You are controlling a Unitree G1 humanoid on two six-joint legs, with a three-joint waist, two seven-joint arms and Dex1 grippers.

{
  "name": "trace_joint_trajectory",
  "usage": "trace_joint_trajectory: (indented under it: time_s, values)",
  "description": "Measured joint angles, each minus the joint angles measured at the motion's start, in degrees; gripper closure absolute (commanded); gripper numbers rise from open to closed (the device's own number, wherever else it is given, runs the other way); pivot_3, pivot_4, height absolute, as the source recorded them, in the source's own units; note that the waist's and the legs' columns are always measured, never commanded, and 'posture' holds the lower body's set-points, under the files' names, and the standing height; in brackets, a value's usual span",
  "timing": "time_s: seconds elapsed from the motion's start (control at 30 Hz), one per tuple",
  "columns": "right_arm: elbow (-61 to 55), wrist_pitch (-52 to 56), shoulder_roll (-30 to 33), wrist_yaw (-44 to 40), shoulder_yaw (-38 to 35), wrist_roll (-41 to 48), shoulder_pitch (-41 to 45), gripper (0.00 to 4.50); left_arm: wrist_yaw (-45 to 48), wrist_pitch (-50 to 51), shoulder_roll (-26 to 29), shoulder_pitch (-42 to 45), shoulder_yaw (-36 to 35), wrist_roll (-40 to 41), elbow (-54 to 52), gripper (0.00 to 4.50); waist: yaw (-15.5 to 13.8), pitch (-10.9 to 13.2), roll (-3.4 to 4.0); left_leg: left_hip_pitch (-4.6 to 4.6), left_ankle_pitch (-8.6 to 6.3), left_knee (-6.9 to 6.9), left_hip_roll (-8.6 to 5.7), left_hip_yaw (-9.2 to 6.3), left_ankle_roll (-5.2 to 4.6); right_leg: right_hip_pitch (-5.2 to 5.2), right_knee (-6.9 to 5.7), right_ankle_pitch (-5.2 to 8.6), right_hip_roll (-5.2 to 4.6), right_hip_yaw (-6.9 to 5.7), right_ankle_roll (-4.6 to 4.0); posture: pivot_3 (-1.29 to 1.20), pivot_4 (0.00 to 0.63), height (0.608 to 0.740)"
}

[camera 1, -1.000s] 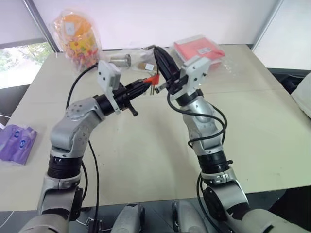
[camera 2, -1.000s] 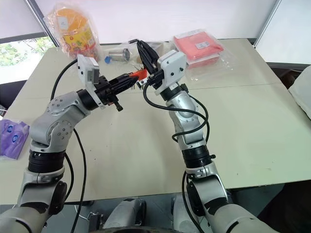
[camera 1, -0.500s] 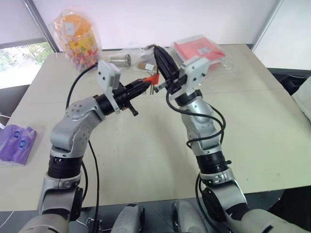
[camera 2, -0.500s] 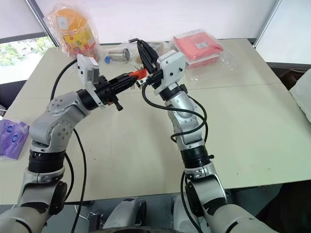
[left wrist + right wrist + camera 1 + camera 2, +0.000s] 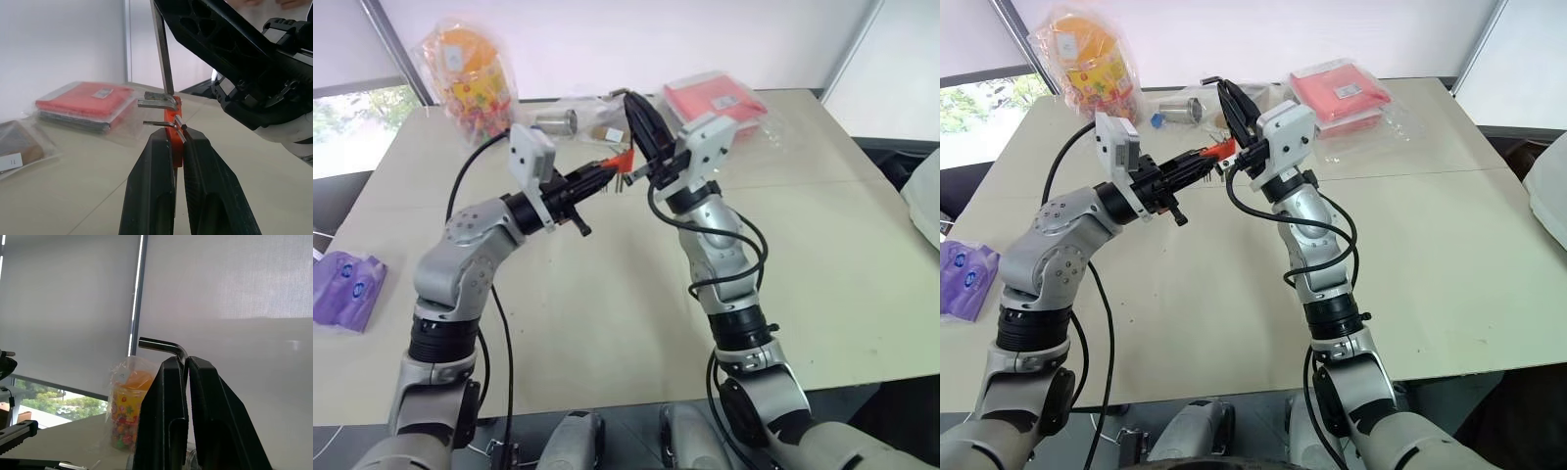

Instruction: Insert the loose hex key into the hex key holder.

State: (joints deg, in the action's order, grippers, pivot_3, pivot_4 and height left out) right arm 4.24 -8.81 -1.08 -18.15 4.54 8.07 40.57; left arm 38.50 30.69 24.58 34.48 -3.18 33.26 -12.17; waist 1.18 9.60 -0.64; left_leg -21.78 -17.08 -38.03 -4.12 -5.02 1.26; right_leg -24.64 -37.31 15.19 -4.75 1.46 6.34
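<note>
Insertion step in hand, both parts lifted clear above the table [image 5: 607, 323]

On the left: left gripper [image 5: 179, 139] closed tight on the hex key holder [image 5: 174, 132], red-orange block pinched between the two black fingers, held well above the tabletop, a couple of short grey keys jutting from one side

At the middle: loose hex key [image 5: 163, 54] with long leg running down to the holder's upper end, lower tip right at the block, touching or just beside it; whether already seated in a slot, cannot tell

On the right: right gripper [image 5: 186, 363] clamped shut on the loose hex key, bent short leg sticking out past the fingertips, gripper angled up and toward the left one

Behind, on the table: red packet in clear plastic [image 5: 715, 98] and a bag of orange sweets [image 5: 470, 73], well apart from the work

Next move, by judgement: fine alignment of the key's straight leg with a free slot, then a steady push along the leg's own axis while holding the block rigid; slight tilt likely to jam or skid off the plastic
</note>
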Motion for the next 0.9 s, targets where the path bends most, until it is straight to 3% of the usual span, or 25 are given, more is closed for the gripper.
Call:
trace_joint_trajectory:
  time_s: [0.9]
  values:
    - [-0.12, 0.05, -0.07, -0.1, 0.71, 0.03, -0.14, 4.45, -0.01, 0.0, -0.13, 0.0, -0.08, 0.0, 0.04, 4.5, 0.0, 0.0, 0.0, 0.0, 0.0, 0.0, 0.0, 0.0, 0.0, 0.0, 0.0, 0.0, 0.0, 0.0, 0.0, 0.0, 0.15, 0.74]
